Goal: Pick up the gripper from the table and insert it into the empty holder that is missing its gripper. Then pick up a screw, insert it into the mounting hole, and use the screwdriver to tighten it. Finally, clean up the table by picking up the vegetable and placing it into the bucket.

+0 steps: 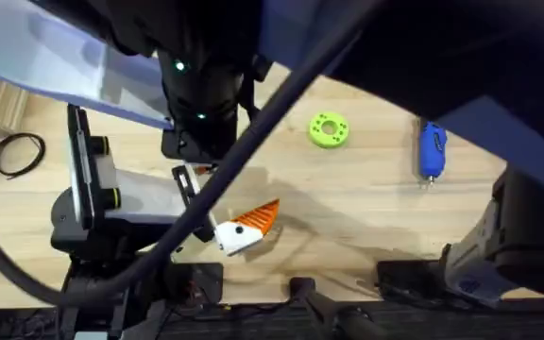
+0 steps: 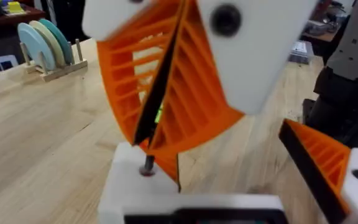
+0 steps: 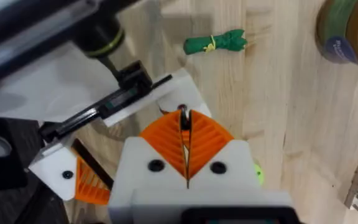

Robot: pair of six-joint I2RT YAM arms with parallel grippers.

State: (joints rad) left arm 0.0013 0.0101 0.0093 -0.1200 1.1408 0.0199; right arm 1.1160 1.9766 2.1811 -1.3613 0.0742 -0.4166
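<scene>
My right gripper (image 3: 184, 121) is clenched, its orange ribbed pads (image 3: 210, 140) pressed flat together with a small dark screw (image 2: 146, 167) pinched at their very tips. The screw hangs point-down and looks to be touching the white holder (image 2: 126, 186) directly beneath my fingertips. I judge this to be the seating of the screw in the mounting hole, though I cannot make out the hole itself.

To do it well, I should keep the screw upright, lower it gently and feel for it to drop in. I should let go only once it stands by itself, or it will topple. An orange fingertip (image 2: 166, 169) sits just behind the screw, seemingly already fitted. The orange-tipped twin finger (image 3: 73, 180) lies just beside me, so I must not knock it.

Farther out, the green vegetable (image 3: 216, 43) lies beyond the holder. The bucket (image 3: 353, 37) and the blue screwdriver (image 1: 431, 151) are well apart from my fingers.
</scene>
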